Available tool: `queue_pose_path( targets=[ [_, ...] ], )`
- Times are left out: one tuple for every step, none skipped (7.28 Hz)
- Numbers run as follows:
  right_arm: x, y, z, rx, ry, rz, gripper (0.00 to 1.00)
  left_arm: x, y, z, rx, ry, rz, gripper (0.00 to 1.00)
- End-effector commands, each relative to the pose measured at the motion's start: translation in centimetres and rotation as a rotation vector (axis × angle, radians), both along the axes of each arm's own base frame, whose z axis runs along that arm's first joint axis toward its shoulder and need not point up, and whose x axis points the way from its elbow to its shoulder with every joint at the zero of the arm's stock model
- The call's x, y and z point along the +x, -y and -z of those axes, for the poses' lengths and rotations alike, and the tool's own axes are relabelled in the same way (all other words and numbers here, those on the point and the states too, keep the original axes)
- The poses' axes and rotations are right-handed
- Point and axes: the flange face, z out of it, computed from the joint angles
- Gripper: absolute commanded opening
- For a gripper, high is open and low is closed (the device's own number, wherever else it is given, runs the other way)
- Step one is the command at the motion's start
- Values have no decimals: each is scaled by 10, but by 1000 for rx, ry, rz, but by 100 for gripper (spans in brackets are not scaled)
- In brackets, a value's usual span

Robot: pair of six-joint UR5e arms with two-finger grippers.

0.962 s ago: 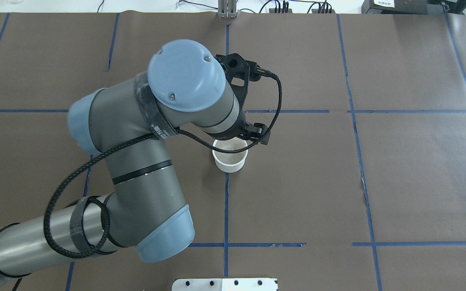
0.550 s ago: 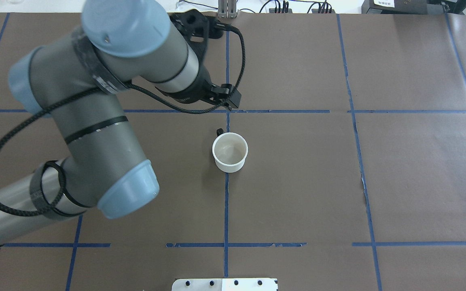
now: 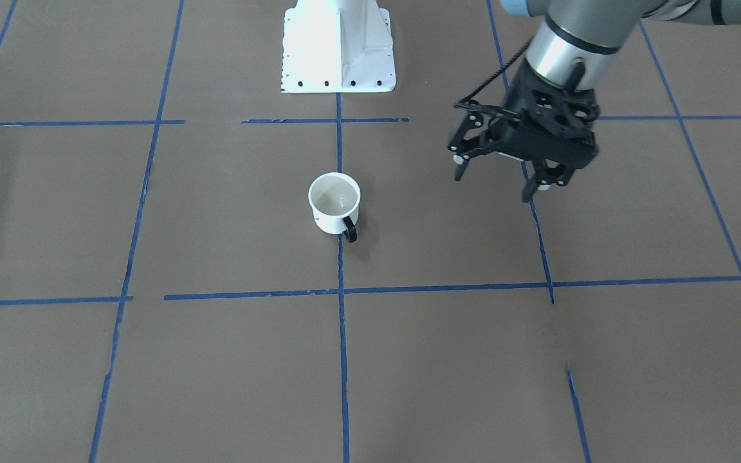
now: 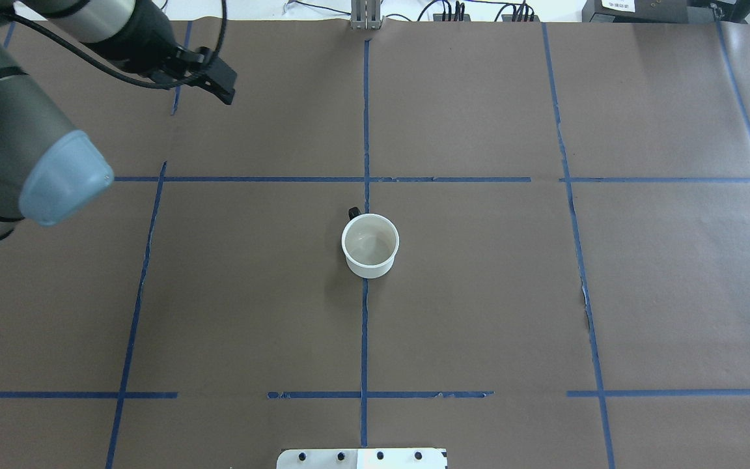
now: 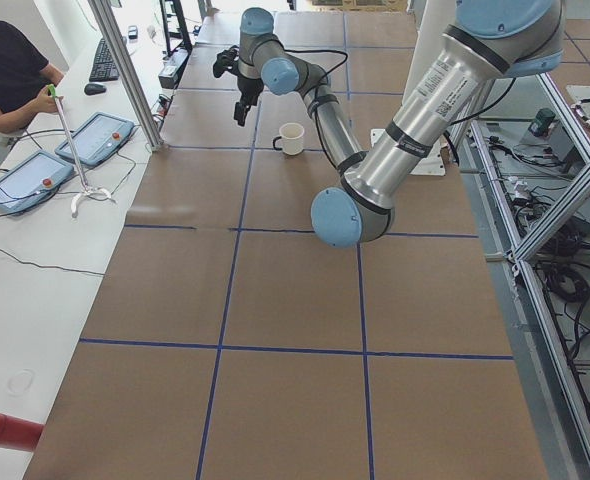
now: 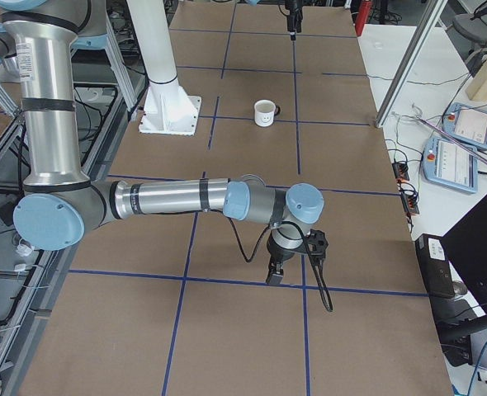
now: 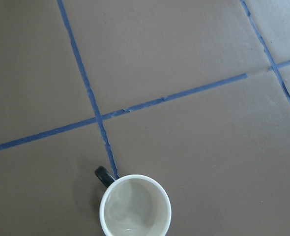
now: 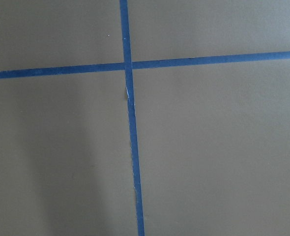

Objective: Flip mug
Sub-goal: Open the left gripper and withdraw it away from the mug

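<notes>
Mug [image 3: 334, 204] stands upright, empty; left gripper [image 3: 494, 183] apart; right gripper [image 6: 273, 277], cannot tell.

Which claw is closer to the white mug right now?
Left. The left claw hovers open off to one side of the mug, not touching; the right claw is much farther away, on the opposite side.

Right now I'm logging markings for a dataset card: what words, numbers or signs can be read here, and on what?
No words or numbers are legible.
Black smiley face, a drawn sign: on the side of the mug.
White label on the black box beyond the table's far edge: too small to read.
</notes>
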Motion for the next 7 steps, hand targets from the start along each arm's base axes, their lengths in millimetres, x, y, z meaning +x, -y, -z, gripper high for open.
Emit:
queue_pose_path(
  targets=[
    [0, 0, 0, 0, 0, 0, 100, -50, 12, -74, 11, 36, -10, 100],
    [0, 1, 1, 1, 0, 0, 100, -66, 10, -108, 2, 43, 11, 100],
    [0, 0, 0, 0, 0, 0, 100, -88, 13, -127, -24, 45, 40, 100],
    [0, 0, 0, 0, 0, 0, 100, -108, 14, -143, -67, 35, 49, 100],
    [0, 0, 0, 0, 0, 0, 100, -132, 14, -162, -101, 42, 85, 100],
    [0, 1, 1, 1, 0, 0, 100, -152, 14, -180, -130, 53, 116, 100],
    [0, 1, 1, 1, 0, 0, 100, -164, 12, -198, -160, 64, 134, 100]
  ],
)
